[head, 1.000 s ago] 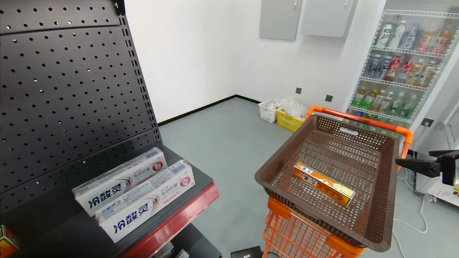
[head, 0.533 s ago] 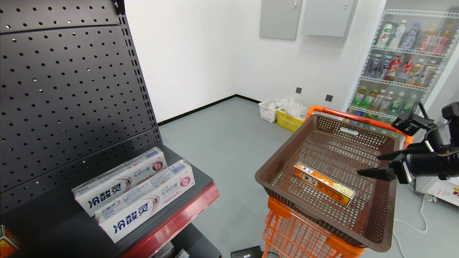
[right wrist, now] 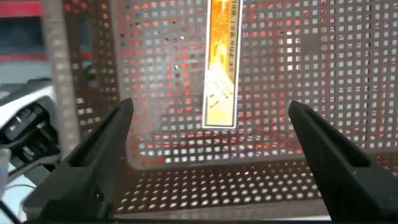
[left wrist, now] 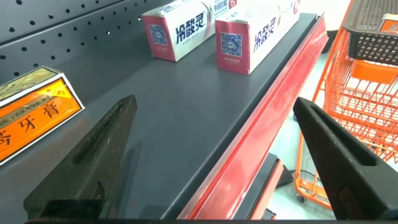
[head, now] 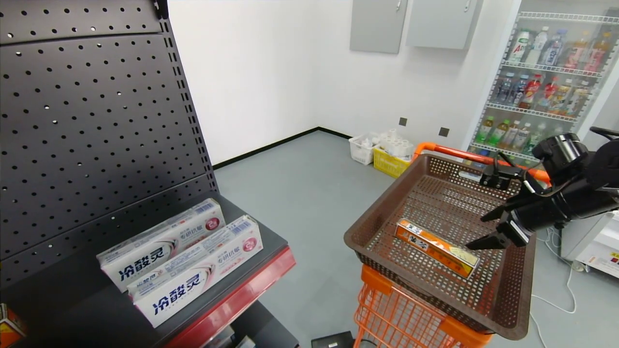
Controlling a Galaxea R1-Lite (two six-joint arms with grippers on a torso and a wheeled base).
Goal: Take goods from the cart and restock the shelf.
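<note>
An orange toothpaste box (head: pixel 436 248) lies flat in the brown perforated basket (head: pixel 503 309) on top of the orange cart (head: pixel 401 319). My right gripper (head: pixel 476 233) hangs open over the basket's right side, its fingertips just right of the box's near end; in the right wrist view the orange box (right wrist: pixel 222 62) lies ahead between the open fingers of the right gripper (right wrist: pixel 210 106). Two white toothpaste boxes (head: pixel 159 241) (head: pixel 198 270) lie side by side on the dark shelf board (head: pixel 87 309). My left gripper (left wrist: pixel 214 102) stands open and empty above the shelf board (left wrist: pixel 186 124).
Another orange box (left wrist: pixel 37 109) lies on the shelf near the left gripper. A black pegboard (head: pixel 96 121) backs the shelf. Behind the cart stand a drinks fridge (head: pixel 541 87) and white and yellow floor bins (head: pixel 382 152). Grey floor lies open between shelf and cart.
My right arm has swung in from the view's right edge over the basket and come down toward the orange box, fingers open throughout. Nothing else has moved.
</note>
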